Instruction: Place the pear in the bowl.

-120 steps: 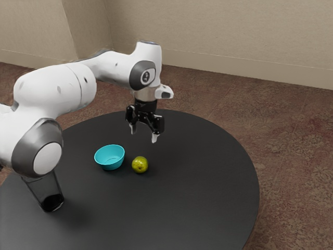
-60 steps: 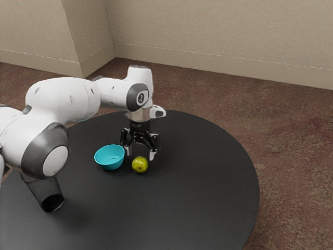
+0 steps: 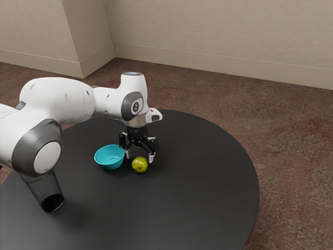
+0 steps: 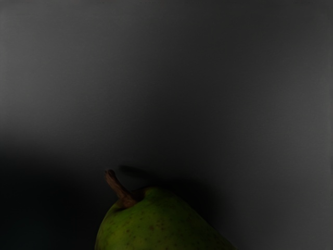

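Note:
My gripper [image 3: 140,156] is low over the table with its fingers apart, one on each side of the pear's upper part as seen in the exterior view. The yellow-green pear [image 3: 140,165] rests on the table; whether a finger touches it I cannot tell. In the wrist view the green pear [image 4: 156,224] with its brown stem lies just under my hand. A turquoise bowl [image 3: 109,157] stands close beside the gripper, toward the exterior view's left, and its inside looks empty.
The round black table [image 3: 192,192] carries a clear glass [image 3: 49,192] near the exterior view's lower left, partly below the arm. Brown carpet surrounds the table, and a beige wall rises behind.
Over the last second my gripper has come down from above and behind the pear, shifting slightly toward the exterior view's left. Pear and bowl have stayed put.

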Controlling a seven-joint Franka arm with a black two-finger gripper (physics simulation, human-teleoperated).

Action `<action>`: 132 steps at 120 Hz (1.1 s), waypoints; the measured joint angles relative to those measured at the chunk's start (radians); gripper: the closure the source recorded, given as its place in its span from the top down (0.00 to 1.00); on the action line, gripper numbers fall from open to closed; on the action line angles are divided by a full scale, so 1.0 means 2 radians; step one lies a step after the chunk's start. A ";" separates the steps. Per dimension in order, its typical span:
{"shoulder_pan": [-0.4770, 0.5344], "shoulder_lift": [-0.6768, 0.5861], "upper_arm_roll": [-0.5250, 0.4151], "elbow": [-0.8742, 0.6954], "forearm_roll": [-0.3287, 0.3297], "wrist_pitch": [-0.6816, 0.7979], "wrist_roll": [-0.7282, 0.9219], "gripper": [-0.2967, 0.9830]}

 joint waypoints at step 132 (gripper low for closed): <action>-0.005 -0.011 -0.010 -0.037 -0.006 0.041 0.008 0.58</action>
